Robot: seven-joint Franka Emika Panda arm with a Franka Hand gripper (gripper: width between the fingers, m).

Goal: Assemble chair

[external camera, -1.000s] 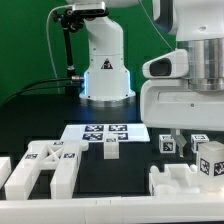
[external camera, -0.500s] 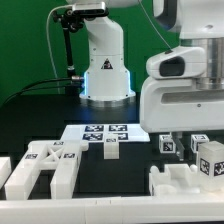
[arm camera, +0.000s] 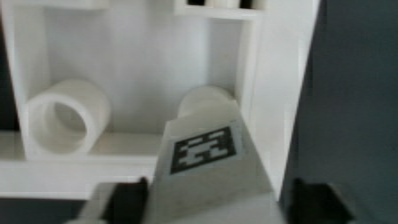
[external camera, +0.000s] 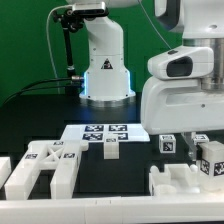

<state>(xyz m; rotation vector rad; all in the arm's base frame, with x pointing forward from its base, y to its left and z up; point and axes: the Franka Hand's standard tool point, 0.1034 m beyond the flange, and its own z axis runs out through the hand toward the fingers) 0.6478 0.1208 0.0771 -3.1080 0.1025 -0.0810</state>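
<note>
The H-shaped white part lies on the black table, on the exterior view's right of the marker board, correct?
No. The exterior view shows the H-shaped part on the black table on that view's left of the marker board, not the right.

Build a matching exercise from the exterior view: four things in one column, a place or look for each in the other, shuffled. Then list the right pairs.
Things
1. marker board
2. robot base
3. small tagged block
4. large white tagged part

Places or looks
A. at the exterior view's left, near the front
B. at the back, with a blue glow on it
C. lying flat mid-table, several tags on top
D. just on the camera's side of the marker board

Pairs: 1-C, 2-B, 3-D, 4-A
</note>
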